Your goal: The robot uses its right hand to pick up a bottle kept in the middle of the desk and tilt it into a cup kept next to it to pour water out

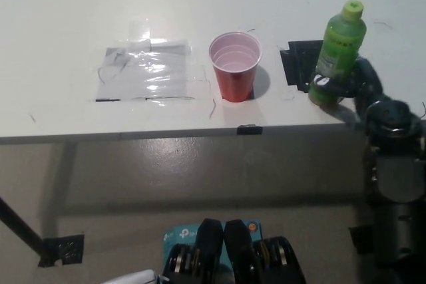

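Fingers [324, 82] of the black right hand [349, 83] wrap the green plastic bottle [339, 54]; next, lift and tip it over the red plastic cup [234, 66].

Looks like a lab or test room: plain white desk [60, 4] with black tape marks [301, 63] and a taped-down clear plastic sheet [148, 71] near its front edge, bare grey floor [200, 177] below.

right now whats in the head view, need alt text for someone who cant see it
A black right robot hand wraps the lower part of a green bottle standing upright on a white desk. An open red cup stands apart to the bottle's left, beside clear taped plastic; a sliver of the white left robot hand shows at the bottom edge.
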### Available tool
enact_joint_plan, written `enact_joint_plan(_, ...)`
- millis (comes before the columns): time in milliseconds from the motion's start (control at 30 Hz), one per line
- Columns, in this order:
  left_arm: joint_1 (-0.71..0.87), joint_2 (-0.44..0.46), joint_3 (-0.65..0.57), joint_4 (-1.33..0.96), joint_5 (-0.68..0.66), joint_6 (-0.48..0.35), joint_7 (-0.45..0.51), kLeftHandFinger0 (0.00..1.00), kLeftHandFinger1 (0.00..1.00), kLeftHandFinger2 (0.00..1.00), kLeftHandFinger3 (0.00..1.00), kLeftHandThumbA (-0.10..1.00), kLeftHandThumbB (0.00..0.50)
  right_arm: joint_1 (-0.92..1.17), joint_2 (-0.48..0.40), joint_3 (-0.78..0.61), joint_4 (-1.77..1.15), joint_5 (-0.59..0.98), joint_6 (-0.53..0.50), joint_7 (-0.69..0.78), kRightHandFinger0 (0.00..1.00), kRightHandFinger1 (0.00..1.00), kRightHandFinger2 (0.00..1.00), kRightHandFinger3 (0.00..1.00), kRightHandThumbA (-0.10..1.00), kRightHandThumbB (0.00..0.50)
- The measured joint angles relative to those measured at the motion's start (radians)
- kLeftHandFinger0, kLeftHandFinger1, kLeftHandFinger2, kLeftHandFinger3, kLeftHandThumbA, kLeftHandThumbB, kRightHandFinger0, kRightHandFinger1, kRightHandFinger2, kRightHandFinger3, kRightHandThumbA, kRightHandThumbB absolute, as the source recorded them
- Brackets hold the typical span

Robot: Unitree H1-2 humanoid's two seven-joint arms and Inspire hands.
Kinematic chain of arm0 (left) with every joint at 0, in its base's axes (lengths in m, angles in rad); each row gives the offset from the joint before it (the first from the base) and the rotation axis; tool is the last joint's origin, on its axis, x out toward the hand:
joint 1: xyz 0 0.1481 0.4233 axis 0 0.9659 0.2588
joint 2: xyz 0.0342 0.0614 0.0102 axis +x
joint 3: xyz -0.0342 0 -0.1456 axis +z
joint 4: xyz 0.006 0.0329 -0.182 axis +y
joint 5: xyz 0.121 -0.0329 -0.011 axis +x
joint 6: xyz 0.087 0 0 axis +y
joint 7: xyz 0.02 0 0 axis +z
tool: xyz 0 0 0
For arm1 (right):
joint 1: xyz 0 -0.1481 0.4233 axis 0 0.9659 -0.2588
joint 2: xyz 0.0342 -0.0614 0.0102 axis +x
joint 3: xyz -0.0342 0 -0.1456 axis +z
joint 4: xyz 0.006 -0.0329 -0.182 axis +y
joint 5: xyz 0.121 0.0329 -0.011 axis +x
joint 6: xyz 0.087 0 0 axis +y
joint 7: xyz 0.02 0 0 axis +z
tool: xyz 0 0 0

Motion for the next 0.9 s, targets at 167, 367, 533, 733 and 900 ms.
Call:
enact_joint_plan(167,-0.001,0.000,-0.010,0.003,0.000,0.000,-0.006,1.00,1.00,1.00,1.00,1.00,0.380,-0.001,0.037,-0.020,0.032,0.019,-0.054,-0.102,0.10,0.10,0.18,1.00,0.35,0.042)
enact_joint_plan(367,-0.009,0.000,-0.021,0.003,-0.001,0.000,-0.014,1.00,1.00,1.00,1.00,1.00,0.382,-0.005,0.052,-0.017,0.069,0.038,-0.134,-0.211,0.00,0.00,0.00,0.50,-0.10,0.000)
enact_joint_plan(533,-0.012,0.000,-0.022,0.005,-0.002,0.000,-0.016,1.00,1.00,1.00,1.00,1.00,0.388,-0.003,0.043,0.014,0.067,0.040,-0.193,-0.258,0.00,0.00,0.00,0.37,-0.10,0.000)
enact_joint_plan(733,-0.014,0.000,-0.020,0.006,-0.001,0.000,-0.024,1.00,1.00,1.00,1.00,1.00,0.399,0.021,-0.045,0.158,0.035,0.009,-0.255,-0.269,0.00,0.00,0.00,0.43,-0.10,0.001)
enact_joint_plan(900,-0.015,0.000,-0.017,0.006,-0.001,0.000,-0.032,1.00,1.00,1.00,1.00,1.00,0.404,0.029,-0.209,0.365,-0.037,-0.079,-0.281,-0.257,0.00,0.00,0.00,0.40,-0.10,0.018)
